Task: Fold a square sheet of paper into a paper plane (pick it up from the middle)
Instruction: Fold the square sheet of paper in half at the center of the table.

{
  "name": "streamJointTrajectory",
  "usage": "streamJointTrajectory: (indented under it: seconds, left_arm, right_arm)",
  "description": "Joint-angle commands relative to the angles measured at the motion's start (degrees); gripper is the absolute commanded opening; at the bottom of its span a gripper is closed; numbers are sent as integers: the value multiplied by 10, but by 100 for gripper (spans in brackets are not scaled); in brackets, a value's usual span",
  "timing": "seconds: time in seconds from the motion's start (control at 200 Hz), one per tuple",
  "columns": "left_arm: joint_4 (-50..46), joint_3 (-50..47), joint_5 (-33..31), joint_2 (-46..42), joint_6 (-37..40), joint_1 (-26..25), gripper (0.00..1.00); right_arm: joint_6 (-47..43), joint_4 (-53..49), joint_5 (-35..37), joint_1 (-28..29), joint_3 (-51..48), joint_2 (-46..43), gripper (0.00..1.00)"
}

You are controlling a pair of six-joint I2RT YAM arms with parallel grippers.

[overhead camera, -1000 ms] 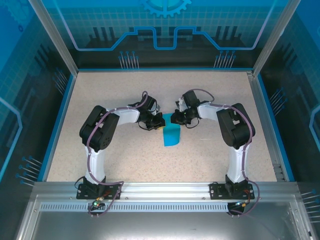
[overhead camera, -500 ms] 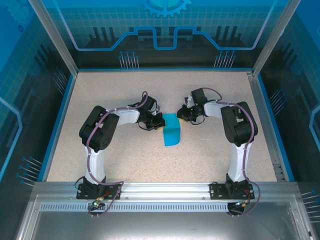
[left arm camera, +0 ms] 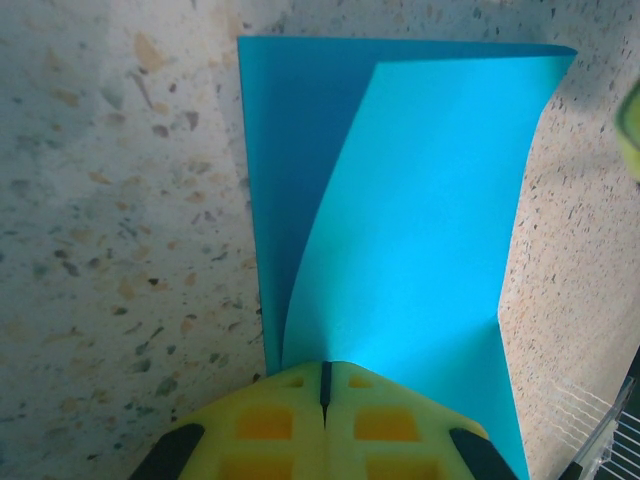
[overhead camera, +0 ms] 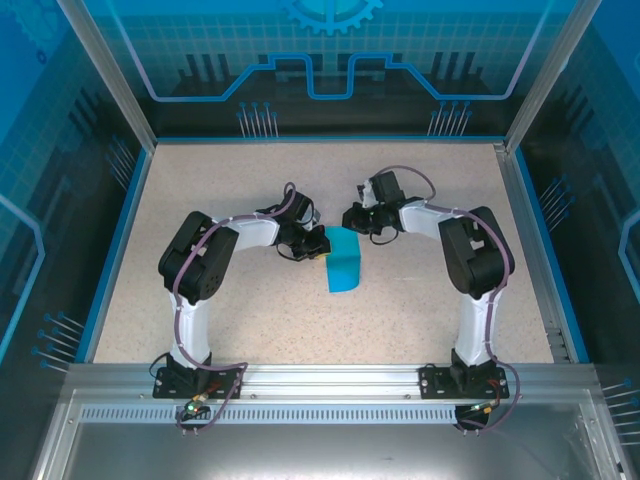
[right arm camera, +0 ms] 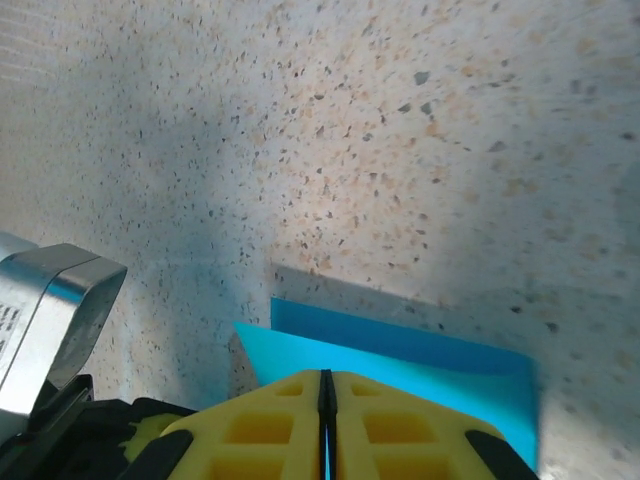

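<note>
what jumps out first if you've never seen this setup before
The bright cyan sheet of paper in the middle of the speckled table stands out first. It is folded, and the left wrist view shows its upper layer curling up off the lower one. Next come the two arms bending inward toward it, with the left gripper shut at its left edge and the right gripper shut at its far end.

A robot lab, by the look of it. Two robot arms, the left arm [overhead camera: 200, 262] and the right arm [overhead camera: 470, 255], bolted to a metal rail [overhead camera: 330, 378] at the near edge of a speckled table [overhead camera: 250, 320]. Blue rim [overhead camera: 120, 240] round the table. Metal posts [overhead camera: 105, 75] and see-through blue walls [overhead camera: 50, 200] on the left, right and far sides, like a test box. Blue gear picture [overhead camera: 330, 12] up on the far wall.
</note>
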Motion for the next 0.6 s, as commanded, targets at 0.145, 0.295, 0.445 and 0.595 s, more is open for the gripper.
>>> streamJointTrajectory:
  seconds: [0.145,0.295,0.445,0.595]
  left_arm:
    - [-129,-34,-79,32,12,1,0]
    - [-130,-37,-80,32,12,1,0]
    - [-128,-45,-81,30,11,2,0]
    - [-126,-46,-82,28,12,1,0]
  right_arm:
    - [3,-13,-21,-13,27,55,10]
    - [1,-12,-7,-37,26,65,10]
    - [-14,-29,32,-59,42,75,10]
    - [-20,-39,60,-71,49,46,10]
